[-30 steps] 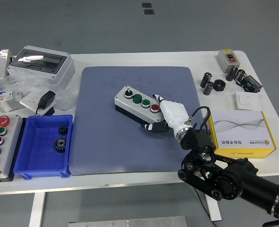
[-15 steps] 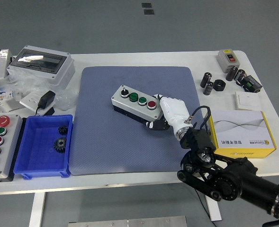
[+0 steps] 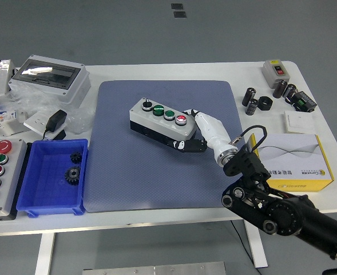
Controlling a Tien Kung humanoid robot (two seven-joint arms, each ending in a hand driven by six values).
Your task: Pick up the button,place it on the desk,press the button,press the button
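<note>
The button box (image 3: pixel 157 121) is grey with a black base and carries a small switch, two green buttons and a red button (image 3: pixel 181 120) in a row. It is over the middle of the blue-grey mat (image 3: pixel 122 177), tilted, and seems to be raised a little. My right hand (image 3: pixel 192 130) is white on a black arm that comes in from the lower right. It is shut on the box's right end, with fingers (image 3: pixel 192 113) over the far edge and the thumb at the near edge. The left arm is not in view.
A blue bin (image 3: pixel 39 200) with two gears and a grey panel of coloured buttons (image 3: pixel 11 177) stand at the left. A lidded enclosure (image 3: pixel 48 77) is at the back left. A yellow-white carton (image 3: pixel 291 160), capacitors (image 3: pixel 251 100) and a small switch box (image 3: pixel 276 71) are at the right.
My right hand has lifted the button box, and the box looks higher and more tilted now.
</note>
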